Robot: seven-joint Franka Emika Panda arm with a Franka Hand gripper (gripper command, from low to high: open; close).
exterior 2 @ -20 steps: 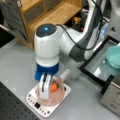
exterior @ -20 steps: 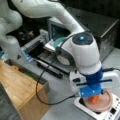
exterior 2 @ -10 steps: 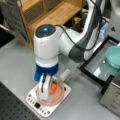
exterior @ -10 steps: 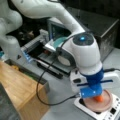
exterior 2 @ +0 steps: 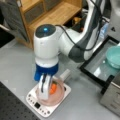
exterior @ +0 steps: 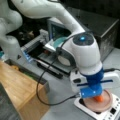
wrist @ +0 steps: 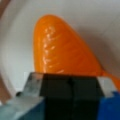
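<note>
Two carrots lie in a pink pan (exterior 2: 58,96), and the pan stands on a white induction cooker. The gripper (exterior 2: 47,90) is down inside the pan, right at a carrot; in the wrist view its dark pads meet with no gap, closed against the carrot's near end. A teal bowl (exterior 2: 113,56) rests on a tray (exterior 2: 96,68) toward a front view's right.

Both front views look down at an angle from mid range, from roughly opposite sides of the gripper (exterior: 96,96) (exterior 2: 47,87); both show the arm, pan (exterior: 106,103) (exterior 2: 58,98) and cooker (exterior: 110,113) (exterior 2: 37,103) under it. Wrist view looks past the gripper, very close on the carrots (wrist: 62,47).
</note>
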